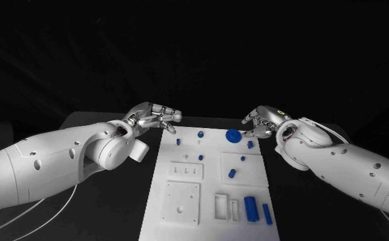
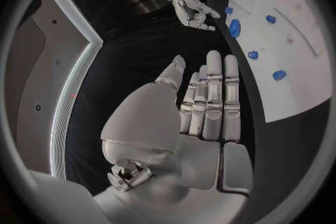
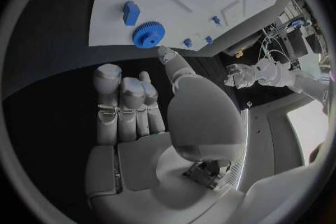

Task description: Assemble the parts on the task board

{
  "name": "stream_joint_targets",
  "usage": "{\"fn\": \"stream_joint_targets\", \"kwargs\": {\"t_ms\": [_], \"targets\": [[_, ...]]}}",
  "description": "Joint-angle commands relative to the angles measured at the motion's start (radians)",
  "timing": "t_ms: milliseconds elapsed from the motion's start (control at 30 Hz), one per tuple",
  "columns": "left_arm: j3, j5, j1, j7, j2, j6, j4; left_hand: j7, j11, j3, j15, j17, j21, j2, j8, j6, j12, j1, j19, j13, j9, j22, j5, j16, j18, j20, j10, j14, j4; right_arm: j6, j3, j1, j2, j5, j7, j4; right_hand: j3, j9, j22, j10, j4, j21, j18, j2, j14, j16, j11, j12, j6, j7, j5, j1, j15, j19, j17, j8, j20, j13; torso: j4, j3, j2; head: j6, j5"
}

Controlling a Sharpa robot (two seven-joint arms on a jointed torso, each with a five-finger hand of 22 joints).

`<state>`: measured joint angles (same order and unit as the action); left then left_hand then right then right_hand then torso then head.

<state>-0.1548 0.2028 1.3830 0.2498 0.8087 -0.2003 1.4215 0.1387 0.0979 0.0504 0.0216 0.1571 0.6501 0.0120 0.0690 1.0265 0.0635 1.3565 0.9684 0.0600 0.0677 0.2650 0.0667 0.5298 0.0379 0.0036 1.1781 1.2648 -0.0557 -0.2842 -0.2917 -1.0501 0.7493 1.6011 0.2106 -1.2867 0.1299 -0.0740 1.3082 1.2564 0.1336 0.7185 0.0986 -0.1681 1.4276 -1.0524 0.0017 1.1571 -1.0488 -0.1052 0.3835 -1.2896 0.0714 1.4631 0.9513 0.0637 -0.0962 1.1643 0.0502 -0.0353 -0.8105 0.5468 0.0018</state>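
Currently both hands hold nothing, fingers apart: left hand [image 1: 154,116] at the task board's [image 1: 182,218] 11 o'clock corner, right hand [image 1: 261,122] beside the blue gear [image 1: 233,135] at 1 o'clock.

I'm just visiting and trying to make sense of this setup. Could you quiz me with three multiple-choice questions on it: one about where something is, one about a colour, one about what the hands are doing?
1. Where does the blue gear lie on the task board?
A. Far end, near the right hand
B. Near edge, close to the robot
C. Off the board, on the table

2. What colour are the small parts?
A. Red
B. Blue
C. Yellow

3. What do the left hand and right hand hold?
A. A part each
B. The board
C. Nothing

Answers: 1 A, the gear sits beside the right hand's fingers. 2 B, all parts show blue. 3 C, both wrist views show bare palms, fingers apart.
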Motion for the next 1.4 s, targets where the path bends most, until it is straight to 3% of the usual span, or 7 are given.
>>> {"fn": "stream_joint_targets", "kwargs": {"t_ms": [33,367,600,800,1400], "targets": [[0.000,0.002,0.001,0.005,-0.005,0.020,-0.002,0.000,-0.001,-0.006,0.004,-0.001,0.004,-0.003,-0.004,-0.006,-0.001,-0.003,-0.002,0.000,-0.001,-0.002,0.000,-0.008,0.017,0.002,-0.011,-0.002,-0.001,0.069,0.000,0.004,-0.018,-0.016,-0.039,0.020,-0.003,-0.001,0.084,0.004,-0.003,0.005,0.004,0.008,0.008,-0.001,0.001,0.005,0.011,-0.002,0.001,-0.006,-0.001,0.051,0.005,-0.001,0.007,0.003,0.0015,0.0065,-0.005,-0.001,-0.001],[0.000,0.006,0.000,0.005,-0.012,0.026,-0.007,0.000,0.000,-0.007,0.004,-0.001,0.005,-0.003,-0.004,-0.006,-0.001,-0.003,-0.003,0.000,-0.001,-0.002,0.001,-0.008,0.017,0.003,-0.013,-0.002,-0.001,0.046,0.000,0.009,-0.076,0.011,-0.041,0.096,0.006,-0.001,0.087,0.007,-0.003,0.014,0.003,0.012,0.011,-0.002,0.000,0.008,0.008,-0.001,-0.007,-0.005,-0.001,0.051,0.022,0.000,0.007,0.009,0.0106,0.0097,-0.014,-0.001,-0.007],[0.000,0.008,0.000,0.004,-0.013,0.028,-0.011,0.000,0.000,-0.007,0.004,-0.001,0.005,-0.003,-0.004,-0.006,-0.001,-0.003,-0.003,0.000,-0.001,-0.002,0.001,-0.008,0.017,0.003,-0.013,-0.002,-0.001,0.015,-0.001,0.011,-0.090,0.017,-0.039,0.117,0.010,0.000,0.087,0.010,-0.004,0.018,0.003,0.012,0.013,-0.003,0.000,0.009,0.007,-0.001,-0.017,-0.003,-0.001,0.051,0.029,-0.001,0.007,0.012,0.0141,0.0088,-0.016,-0.001,-0.010],[0.000,0.009,-0.001,0.003,-0.013,0.031,-0.012,0.000,0.000,-0.007,0.004,-0.001,0.005,-0.003,-0.004,-0.006,-0.001,-0.003,-0.003,0.000,-0.001,-0.002,0.001,-0.008,0.017,0.003,-0.013,-0.002,-0.001,0.013,-0.001,0.011,-0.097,0.021,-0.038,0.125,0.014,0.000,0.087,0.008,-0.005,0.022,0.003,0.013,0.013,-0.002,0.001,0.006,0.009,-0.002,-0.024,-0.003,-0.001,0.050,0.032,-0.001,0.008,0.010,0.0112,0.0099,-0.015,-0.002,-0.008],[-0.001,0.012,-0.001,-0.002,-0.014,0.037,-0.014,0.000,0.000,-0.008,0.004,-0.001,0.006,-0.002,-0.004,-0.006,-0.001,-0.003,-0.004,0.000,-0.001,-0.004,0.000,-0.009,0.017,0.003,-0.015,-0.002,-0.001,0.016,-0.001,0.011,-0.110,0.020,-0.026,0.144,0.023,0.000,0.087,0.007,-0.022,0.024,0.003,0.016,0.014,0.000,0.000,0.002,0.004,-0.001,-0.030,0.010,-0.001,0.049,0.036,0.000,0.007,0.007,0.0118,0.0078,-0.015,0.002,-0.010]]}}
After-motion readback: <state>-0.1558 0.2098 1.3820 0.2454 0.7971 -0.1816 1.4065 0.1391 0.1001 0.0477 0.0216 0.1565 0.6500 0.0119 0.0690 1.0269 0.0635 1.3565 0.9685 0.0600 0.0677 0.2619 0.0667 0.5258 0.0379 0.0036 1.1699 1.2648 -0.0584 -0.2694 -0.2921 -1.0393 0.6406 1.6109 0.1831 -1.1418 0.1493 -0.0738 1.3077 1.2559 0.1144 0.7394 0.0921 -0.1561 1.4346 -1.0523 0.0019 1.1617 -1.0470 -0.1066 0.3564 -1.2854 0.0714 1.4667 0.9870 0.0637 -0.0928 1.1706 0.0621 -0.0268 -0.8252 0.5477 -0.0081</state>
